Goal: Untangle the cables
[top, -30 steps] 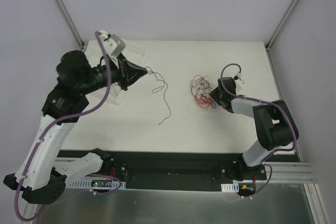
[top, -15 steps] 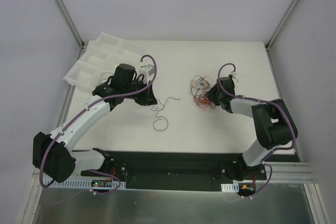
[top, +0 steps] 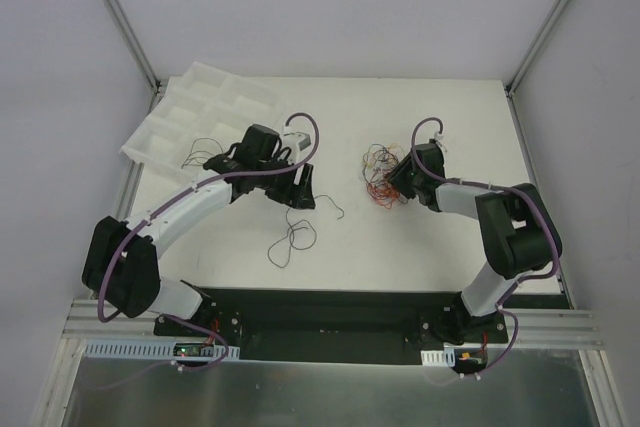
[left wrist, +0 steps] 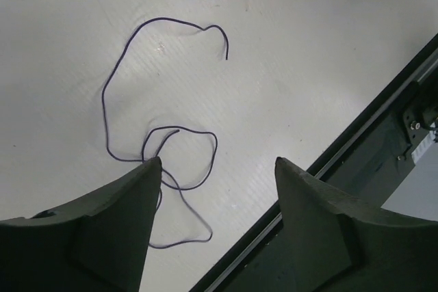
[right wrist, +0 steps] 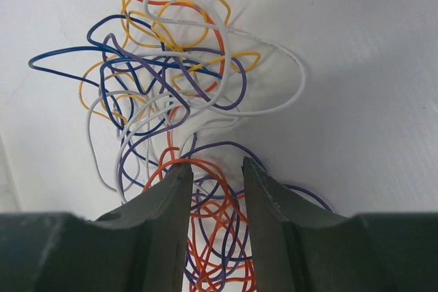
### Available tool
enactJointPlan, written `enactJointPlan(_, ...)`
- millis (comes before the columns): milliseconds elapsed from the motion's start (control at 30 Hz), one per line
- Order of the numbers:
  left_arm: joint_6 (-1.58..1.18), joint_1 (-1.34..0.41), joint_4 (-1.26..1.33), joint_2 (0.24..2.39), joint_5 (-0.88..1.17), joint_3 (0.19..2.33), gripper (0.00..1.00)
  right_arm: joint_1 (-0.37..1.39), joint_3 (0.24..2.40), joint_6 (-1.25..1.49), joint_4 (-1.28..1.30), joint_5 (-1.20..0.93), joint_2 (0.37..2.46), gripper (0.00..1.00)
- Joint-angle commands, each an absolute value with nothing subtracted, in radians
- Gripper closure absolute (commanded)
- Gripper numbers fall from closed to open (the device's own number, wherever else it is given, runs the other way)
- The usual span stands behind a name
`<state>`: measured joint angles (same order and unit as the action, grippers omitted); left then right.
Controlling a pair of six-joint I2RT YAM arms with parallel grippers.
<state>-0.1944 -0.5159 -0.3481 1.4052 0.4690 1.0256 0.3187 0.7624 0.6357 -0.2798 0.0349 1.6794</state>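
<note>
Orange loops (right wrist: 198, 162) sit between the right gripper's (right wrist: 211, 172) slightly parted jaws; a pull could drag the whole tangle (right wrist: 171, 87). Left gripper (left wrist: 217, 165) spread, empty.

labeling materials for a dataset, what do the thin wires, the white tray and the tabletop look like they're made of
The tangled wires look like plastic-insulated hookup wire: glossy coloured jackets that hold springy curls; no core shows. The loose purple wire looks the same. The tray seems thin white moulded plastic with compartments. The tabletop looks matte white, maybe laminate or painted board.
</note>
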Motion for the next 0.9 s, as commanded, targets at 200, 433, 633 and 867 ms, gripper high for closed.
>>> enactJointPlan(200, -0.098, -0.569, -0.486, 1.52, 0.304, 1.121, 0.28, 0.322, 0.793, 0.621, -0.295, -0.023, 1.695, 0.62)
enactJointPlan(433, -0.144, -0.592, -0.482, 1.615, 0.241, 1.08, 0.25, 0.322, 0.795, 0.62, -0.305, -0.035, 1.698, 0.62)
enactJointPlan(633, -0.186, -0.643, -0.463, 1.726, 0.187, 1.103, 0.25, 0.324, 0.792, 0.62, -0.311, -0.041, 1.701, 0.62)
enactJointPlan(867, -0.239, -0.698, -0.456, 1.789, 0.032, 1.091, 0.56, 0.324, 0.792, 0.621, -0.314, -0.041, 1.701, 0.62)
